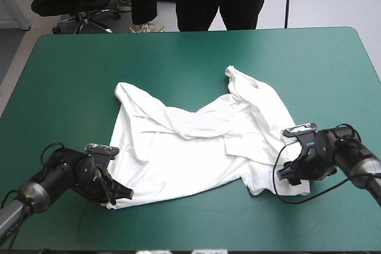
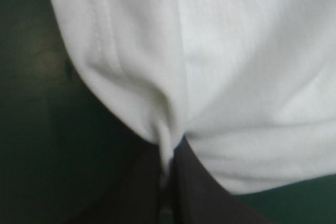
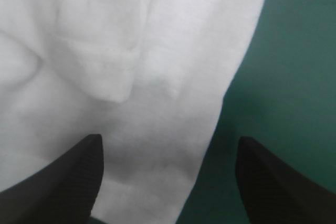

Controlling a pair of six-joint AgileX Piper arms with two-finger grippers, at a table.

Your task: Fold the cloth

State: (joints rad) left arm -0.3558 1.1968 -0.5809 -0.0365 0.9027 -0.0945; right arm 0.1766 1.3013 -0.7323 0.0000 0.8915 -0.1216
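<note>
The white T-shirt [image 1: 202,141] lies loosely spread and wrinkled on the teal-green table, one sleeve reaching toward the far right. My left gripper [image 1: 119,191] is at the shirt's near-left corner, shut on the T-shirt: in the left wrist view its gripper [image 2: 169,156] pinches a fold of the white cloth [image 2: 220,66] between the meeting fingers. My right gripper [image 1: 290,176] sits low at the shirt's near-right corner. In the right wrist view that gripper [image 3: 168,153] is open, its black fingers [image 3: 79,177] wide apart over the cloth's edge [image 3: 157,77], one finger above fabric, the other above bare cover.
Bare teal-green cover [image 1: 89,69] surrounds the shirt on all sides, widest toward the far edge and left. The table's near edge [image 1: 190,249] lies close behind both grippers.
</note>
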